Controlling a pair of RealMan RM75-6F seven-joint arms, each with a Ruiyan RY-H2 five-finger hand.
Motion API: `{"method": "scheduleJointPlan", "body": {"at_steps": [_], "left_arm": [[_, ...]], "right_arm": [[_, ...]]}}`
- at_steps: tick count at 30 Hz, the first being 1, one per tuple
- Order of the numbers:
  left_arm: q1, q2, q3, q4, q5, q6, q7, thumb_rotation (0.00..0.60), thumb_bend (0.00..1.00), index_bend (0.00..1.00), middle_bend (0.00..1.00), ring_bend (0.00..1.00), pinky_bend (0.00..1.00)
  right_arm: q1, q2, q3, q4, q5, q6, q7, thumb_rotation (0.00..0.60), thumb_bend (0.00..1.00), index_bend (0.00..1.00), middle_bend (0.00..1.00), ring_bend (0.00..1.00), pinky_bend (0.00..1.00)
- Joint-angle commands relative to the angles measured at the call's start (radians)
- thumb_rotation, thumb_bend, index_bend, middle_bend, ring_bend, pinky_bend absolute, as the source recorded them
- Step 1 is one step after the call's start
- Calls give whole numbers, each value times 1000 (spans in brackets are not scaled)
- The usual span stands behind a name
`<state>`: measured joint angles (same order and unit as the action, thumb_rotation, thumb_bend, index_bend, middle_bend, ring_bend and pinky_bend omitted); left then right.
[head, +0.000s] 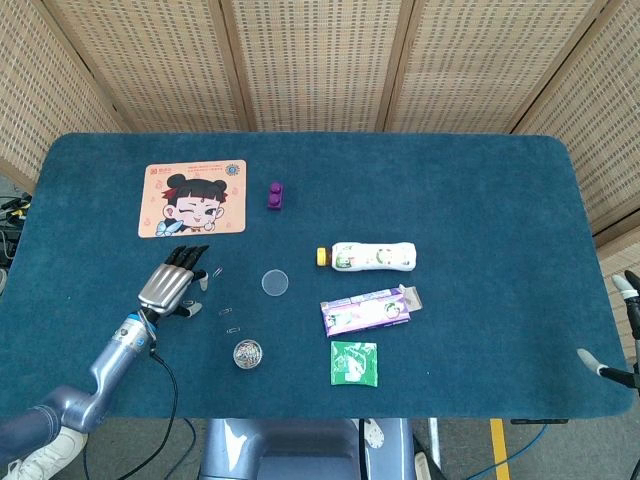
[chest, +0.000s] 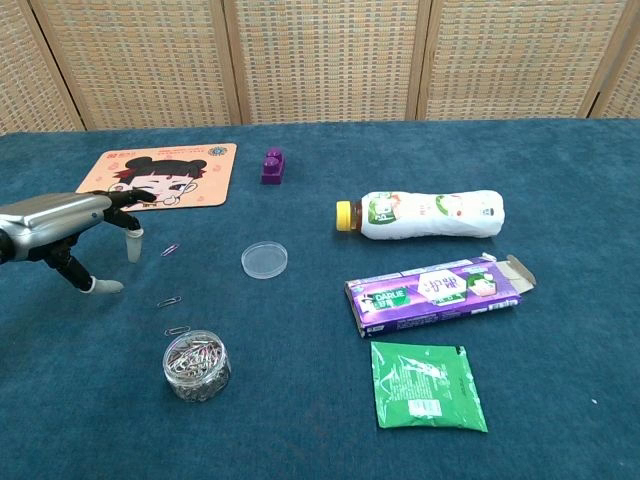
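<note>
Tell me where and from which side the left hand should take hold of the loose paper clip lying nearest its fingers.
Probably by its long sides, from straight above. The paper clip lies flat on the cloth just right of the left hand, so nothing stands up to hook; a pinch of thumb and one finger across its narrow width looks best. The lid sits well clear.

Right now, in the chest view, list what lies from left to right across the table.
left hand → jar of paper clips → clear round lid → purple carton
</note>
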<state>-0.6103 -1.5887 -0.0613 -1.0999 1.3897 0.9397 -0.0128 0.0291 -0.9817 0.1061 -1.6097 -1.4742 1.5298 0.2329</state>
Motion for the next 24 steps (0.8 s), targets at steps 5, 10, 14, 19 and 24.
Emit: {"method": "scheduleJointPlan", "body": {"at_steps": [5, 10, 14, 19, 24], "left_arm": [[17, 49, -13, -68, -75, -27, 63, 600, 259, 515, 0, 0, 0], [18, 30, -19, -55, -117, -56, 79, 600, 288, 524, 0, 0, 0], [18, 17, -23, -44, -137, -66, 90, 600, 304, 529, 0, 0, 0], [18, 13, -26, -48, -158, -78, 106, 600, 305, 530, 0, 0, 0], [18, 13, -27, -53, -170, -84, 115, 600, 304, 530, 0, 0, 0]], "right_arm": [[-1, 0, -3, -8, -9, 4, -9, 600, 0, 0, 0, 0, 0], [0, -1, -4, -9, -8, 4, -14, 600, 0, 0, 0, 0, 0], [1, -1, -2, -7, -5, 1, -11, 600, 0, 0, 0, 0, 0], [2, -1, -2, -6, -5, 0, -10, 600, 0, 0, 0, 0, 0], [1, 0, -2, -7, -6, 2, -10, 600, 0, 0, 0, 0, 0]]}}
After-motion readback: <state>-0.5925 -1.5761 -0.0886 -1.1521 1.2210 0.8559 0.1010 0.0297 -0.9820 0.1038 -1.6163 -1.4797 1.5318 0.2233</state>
